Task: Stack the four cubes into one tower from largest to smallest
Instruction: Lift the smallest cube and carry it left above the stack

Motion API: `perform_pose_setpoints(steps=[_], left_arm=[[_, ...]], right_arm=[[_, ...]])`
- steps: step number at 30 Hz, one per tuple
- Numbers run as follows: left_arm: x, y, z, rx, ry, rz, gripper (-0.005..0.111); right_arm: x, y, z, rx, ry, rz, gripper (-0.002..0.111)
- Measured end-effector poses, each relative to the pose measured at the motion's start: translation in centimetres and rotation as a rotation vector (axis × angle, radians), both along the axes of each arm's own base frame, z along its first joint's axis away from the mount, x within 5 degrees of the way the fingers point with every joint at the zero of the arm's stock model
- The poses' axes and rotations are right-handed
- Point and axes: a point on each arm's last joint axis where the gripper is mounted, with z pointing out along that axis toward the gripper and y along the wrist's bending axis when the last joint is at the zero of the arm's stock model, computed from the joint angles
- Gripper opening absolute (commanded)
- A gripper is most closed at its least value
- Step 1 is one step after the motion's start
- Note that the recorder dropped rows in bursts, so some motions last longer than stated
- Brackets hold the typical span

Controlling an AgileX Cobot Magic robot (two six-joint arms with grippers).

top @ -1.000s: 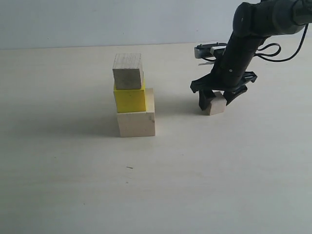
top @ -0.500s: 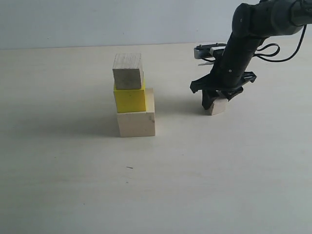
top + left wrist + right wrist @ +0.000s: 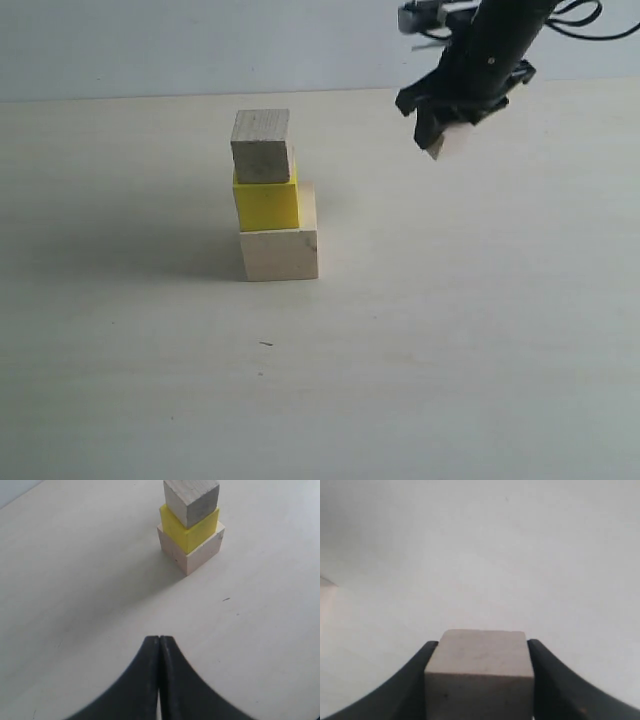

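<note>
Right claw [image 3: 445, 135] pinches the smallest cube [image 3: 453, 143] between part-open jaws.
Arm [image 3: 497, 45] slants down from the frame's upper right (cube clear of the table [image 3: 400, 350]).

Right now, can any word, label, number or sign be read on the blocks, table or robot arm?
None can be read. The large wood cube, yellow cube, medium wood cube and small wood cube carry no marks; nor do the table or the right end effector. The pale part on that arm is too blurred to tell.
</note>
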Motion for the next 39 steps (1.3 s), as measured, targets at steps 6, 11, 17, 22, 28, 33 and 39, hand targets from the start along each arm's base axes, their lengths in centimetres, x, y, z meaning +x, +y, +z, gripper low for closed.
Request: perform_pose_setpoints(steps=[6,11,17,22,28,33,39], left_arm=[[-0.1,0.0,-0.1,0.01,0.013,-0.005,0.0],[-0.1,0.0,-0.1,0.011,0.012,-0.006,0.0],[-0.1,0.0,-0.1,0.011,0.012,-0.006,0.0],[-0.1,0.0,-0.1,0.012,0.012,-0.007,0.0],[-0.1,0.0,-0.1,0.013,0.011,-0.009,0.0],[-0.1,0.0,-0.1,0.013,0.011,-0.009,0.0],[-0.1,0.1,-0.1,0.013,0.011,-0.009,0.0]], right_arm=[[-0.4,-1.6,3.9,0.397,-0.211,0.16,0.0],[-1.4,-3.3,4.9,0.635,-0.393,0.363,0.0],[-2.8,-1.6,4.0,0.721,-0.478,0.551,0.0],[-3.8,1.7,5.1,0.851,-0.549,0.647,0.0],[-4.5,3.6,5.2,0.88,-0.563,0.703,0.0],[-5.0,4.9,5.3,0.895,-0.581,0.743,0.0],[-6.3,7.4,5.1,0.916,-0.559,0.811,0.0]])
